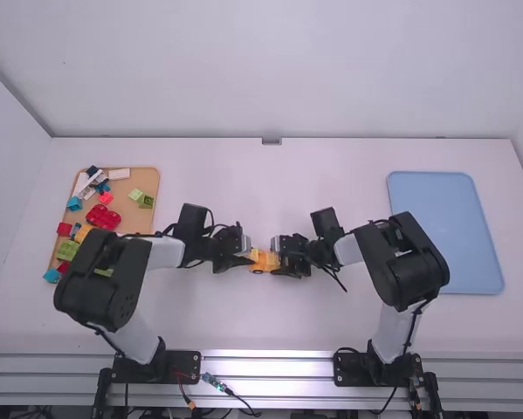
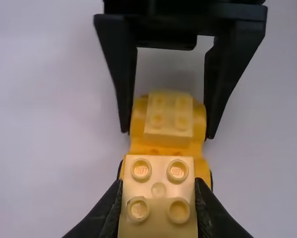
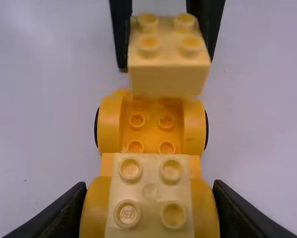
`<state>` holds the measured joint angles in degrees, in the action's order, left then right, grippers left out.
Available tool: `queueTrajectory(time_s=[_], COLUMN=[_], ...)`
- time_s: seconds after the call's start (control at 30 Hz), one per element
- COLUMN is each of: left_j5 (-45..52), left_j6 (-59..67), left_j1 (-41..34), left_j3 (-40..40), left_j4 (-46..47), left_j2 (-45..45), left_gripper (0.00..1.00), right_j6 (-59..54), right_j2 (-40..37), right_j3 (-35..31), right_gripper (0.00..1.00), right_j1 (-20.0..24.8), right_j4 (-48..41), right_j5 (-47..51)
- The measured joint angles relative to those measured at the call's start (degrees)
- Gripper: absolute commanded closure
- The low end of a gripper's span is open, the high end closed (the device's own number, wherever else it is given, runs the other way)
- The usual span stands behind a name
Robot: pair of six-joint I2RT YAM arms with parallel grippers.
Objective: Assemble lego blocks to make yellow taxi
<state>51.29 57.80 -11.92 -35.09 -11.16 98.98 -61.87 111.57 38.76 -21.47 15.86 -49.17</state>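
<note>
Near the middle of the white worktop, the left hand is closed on a pale yellow block, over one end of the orange car base, and it cannot be told if the block touches it. The right hand has its fingers against both sides of the other end, where a second pale yellow block sits on top.

2 pale blocks and the yellow base look smooth plastic.
</note>
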Motion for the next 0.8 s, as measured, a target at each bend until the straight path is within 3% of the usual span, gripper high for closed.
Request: queueTrajectory(time_s=[0.8], left_j5=[-3.50], left_j6=[-1.27], left_j1=[-4.04], left_j3=[0.00], left_j4=[-5.68], left_j2=[2.69], left_gripper=[0.98], right_j6=[0.02], right_j2=[-0.04], right_j3=[-0.15], right_gripper=[0.80], right_j1=[0.00], right_j4=[-0.37], right_j5=[-0.44])
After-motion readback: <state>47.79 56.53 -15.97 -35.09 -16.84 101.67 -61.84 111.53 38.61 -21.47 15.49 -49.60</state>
